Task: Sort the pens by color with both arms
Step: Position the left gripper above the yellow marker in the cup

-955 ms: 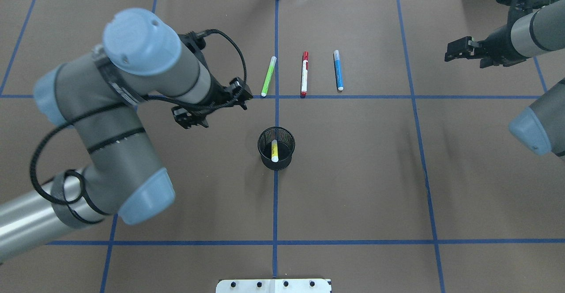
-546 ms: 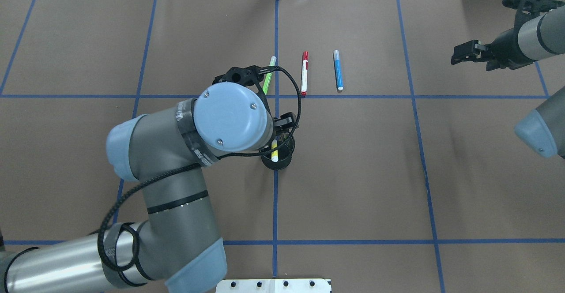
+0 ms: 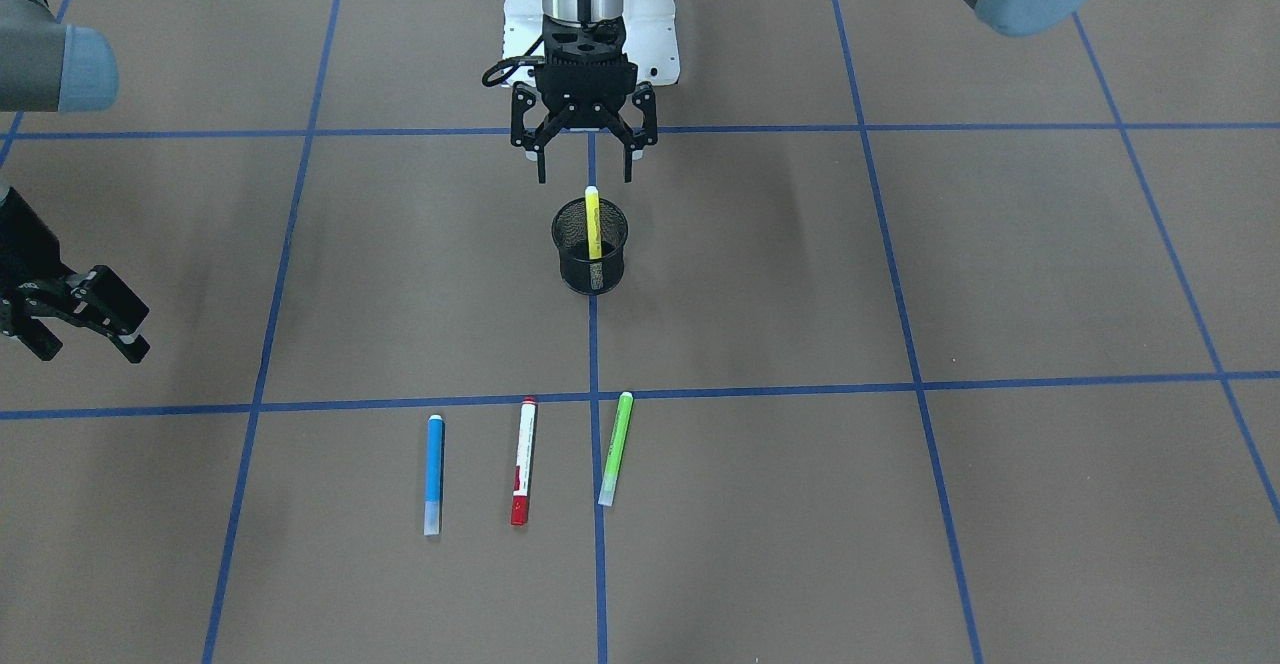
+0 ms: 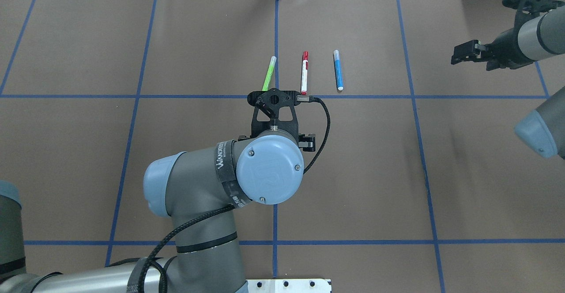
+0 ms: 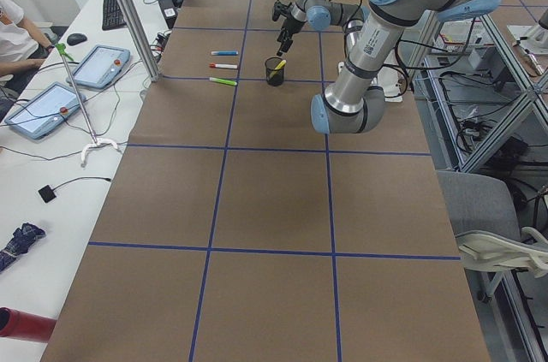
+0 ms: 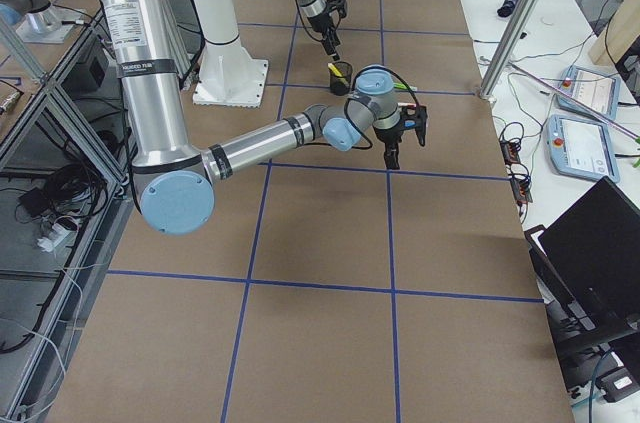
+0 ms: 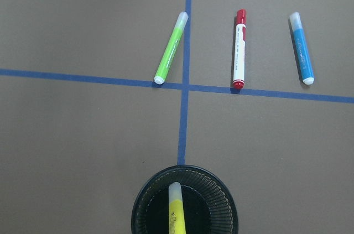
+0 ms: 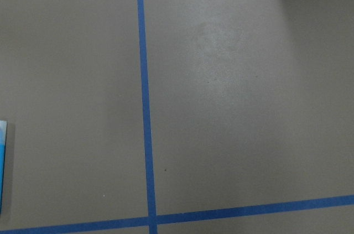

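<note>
Exterior front-facing view, items on the brown, blue-taped table (image 3: 900, 274):

1. Left gripper (image 3: 585, 176): points down at a slant, directly above the black mesh cup (image 3: 573, 262). Its jaws are spread wide and hold nothing. Its fingertips hang just above the top of the yellow pen (image 3: 592, 224) without touching it.
2. Yellow pen: stands in the mesh cup, leaning against the rim, with its upper end sticking out above it. The left wrist camera looks down on its pale tip inside the cup.
3. Mesh cup: sits on the lengthwise centre tape line, between the robot's base and the row of pens.
4. Lime green pen (image 3: 616, 447): lies flat just beside the centre tape line, slightly slanted. One end touches the crosswise tape line.
5. Red-and-white pen (image 3: 523, 459): lies flat next to the green one and apart from it. One end is on the same crosswise line.
6. Blue pen (image 3: 434, 472): lies flat at the end of the row on the robot's right, close to the crosswise line.
7. Right gripper (image 3: 90, 344): well off to the robot's right, clear of every pen. Its fingers are parted and hold nothing.
8. Left arm (image 4: 269, 169): in the overhead view its blue-capped wrist covers the cup entirely.
9. Right arm (image 4: 534, 32): at the far right edge of the overhead view.
</note>
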You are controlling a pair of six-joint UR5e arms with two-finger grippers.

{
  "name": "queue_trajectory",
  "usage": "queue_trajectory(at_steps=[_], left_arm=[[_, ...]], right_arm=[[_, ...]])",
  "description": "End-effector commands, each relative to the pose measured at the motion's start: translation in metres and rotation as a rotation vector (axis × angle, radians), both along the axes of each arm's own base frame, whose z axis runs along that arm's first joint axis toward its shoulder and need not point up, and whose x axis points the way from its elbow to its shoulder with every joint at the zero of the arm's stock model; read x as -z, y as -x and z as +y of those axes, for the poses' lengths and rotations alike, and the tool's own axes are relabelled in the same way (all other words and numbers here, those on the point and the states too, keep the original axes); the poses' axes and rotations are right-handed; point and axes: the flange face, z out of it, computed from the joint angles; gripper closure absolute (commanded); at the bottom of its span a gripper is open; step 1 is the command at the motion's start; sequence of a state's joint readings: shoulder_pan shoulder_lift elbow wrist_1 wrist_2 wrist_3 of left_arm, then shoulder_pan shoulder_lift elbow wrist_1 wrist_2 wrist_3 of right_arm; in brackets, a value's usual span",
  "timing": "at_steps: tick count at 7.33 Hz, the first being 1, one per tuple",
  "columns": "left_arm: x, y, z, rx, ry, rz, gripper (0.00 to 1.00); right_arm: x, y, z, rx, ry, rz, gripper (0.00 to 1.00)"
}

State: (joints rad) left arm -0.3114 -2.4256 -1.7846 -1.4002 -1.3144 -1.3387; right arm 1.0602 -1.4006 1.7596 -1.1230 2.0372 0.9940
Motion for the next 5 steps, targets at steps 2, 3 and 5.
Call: queue_trajectory(at_steps=[2, 3, 5], left_arm=[[-0.007, -0.019, -0.012, -0.014, -0.068, -0.077, 0.02], [-0.007, -0.020, -0.014, -0.013, -0.069, -0.055, 0.04], [-0.016, -0.031, -0.015, -0.066, -0.032, -0.004, 0.15]], right_arm=[[-0.001, 0.000, 0.000, 0.000, 0.001, 0.001, 0.01], [-0.003, 0.000, 0.001, -0.001, 0.006, 0.002, 0.00], [-0.010, 0.001, -0.001, -0.001, 0.020, 0.010, 0.00]])
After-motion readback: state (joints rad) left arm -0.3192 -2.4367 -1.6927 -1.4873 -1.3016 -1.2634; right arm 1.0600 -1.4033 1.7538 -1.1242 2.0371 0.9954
